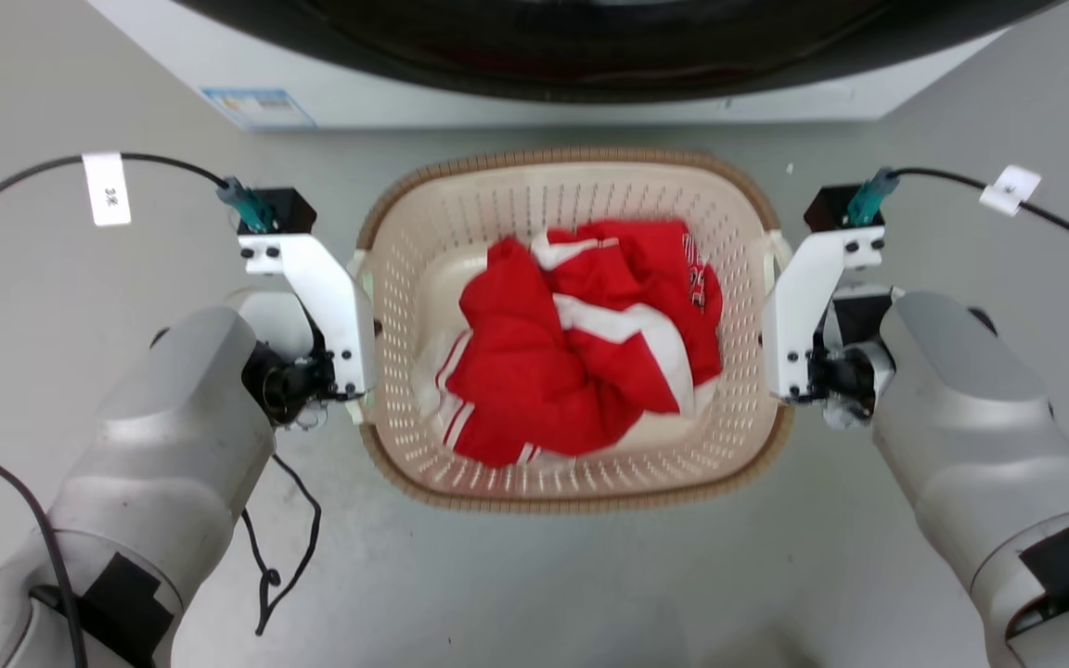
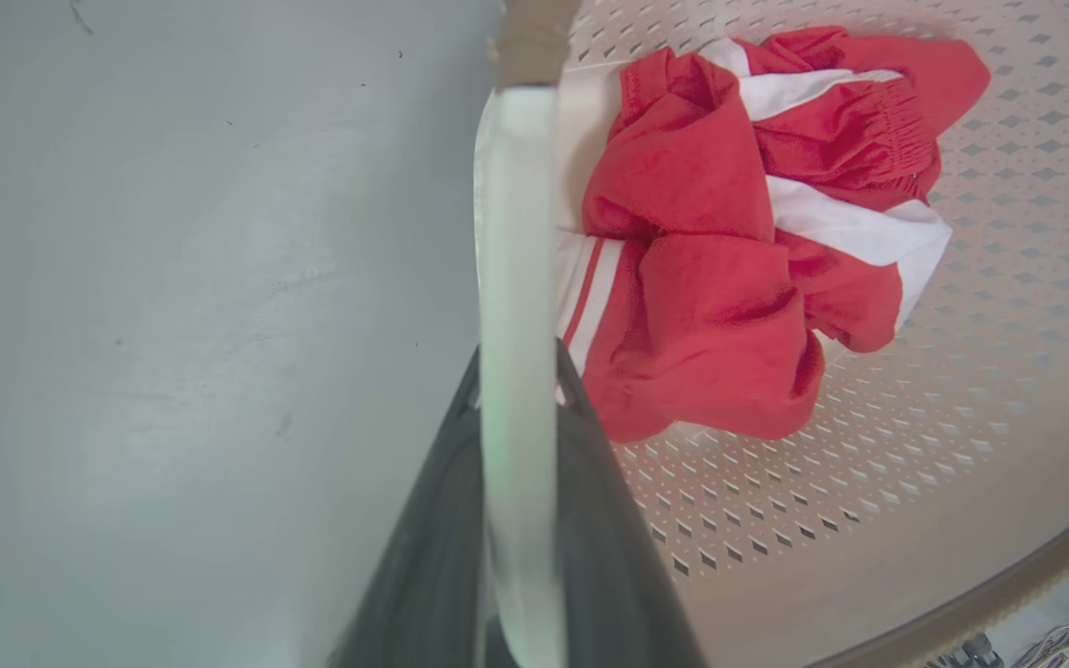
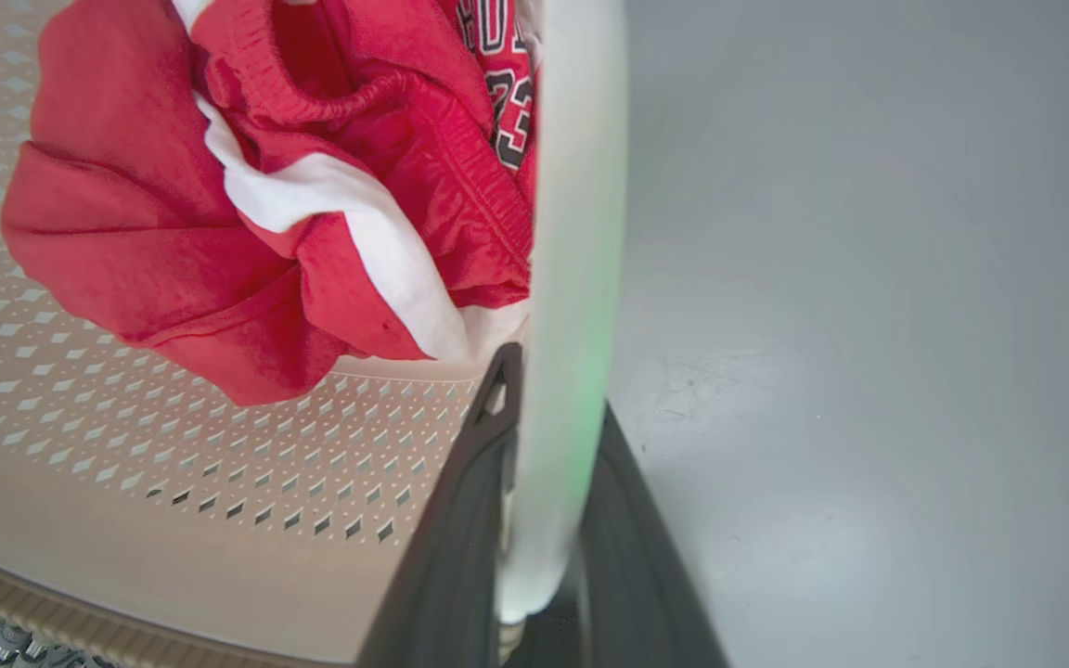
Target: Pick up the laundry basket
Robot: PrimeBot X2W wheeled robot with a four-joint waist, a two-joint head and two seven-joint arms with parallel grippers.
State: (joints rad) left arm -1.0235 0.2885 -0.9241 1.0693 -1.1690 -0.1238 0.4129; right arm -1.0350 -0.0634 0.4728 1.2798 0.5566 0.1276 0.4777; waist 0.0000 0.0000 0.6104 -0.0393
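Washing machine (image 1: 405, 102) sits just beyond the far rim, so if I swing forward on the lift the rim may clip its front. Grey floor (image 1: 534, 603) is under everything, and I can't tell from these views whether the load is off it yet. The laundry basket (image 1: 572, 506) is centred between my two arms, near the machine, rim level as far as the head view shows. Inside is one crumpled bundle of red-and-white clothes (image 1: 572, 362), lying across the middle and a bit toward my right, well below the rim. It's soft and light, so I don't expect it to spill, but it can slide and shift the weight if the basket tips. Main risk is uneven lift: one arm rising faster than the other tilts the basket and twists the thin white handles in my grip. The left handle (image 2: 516, 232) runs straight up between my fingers, and so does the right handle (image 3: 572, 232). The left pincer (image 2: 518, 371) is closed on its handle, one dark finger either side and pressed against it. The right pincer (image 3: 553, 399) is the same. The plastic is smooth, so the handles could slide or pivot if I pull outward instead of straight up. A loose cable (image 1: 289, 547) hangs off my left forearm and could snag.
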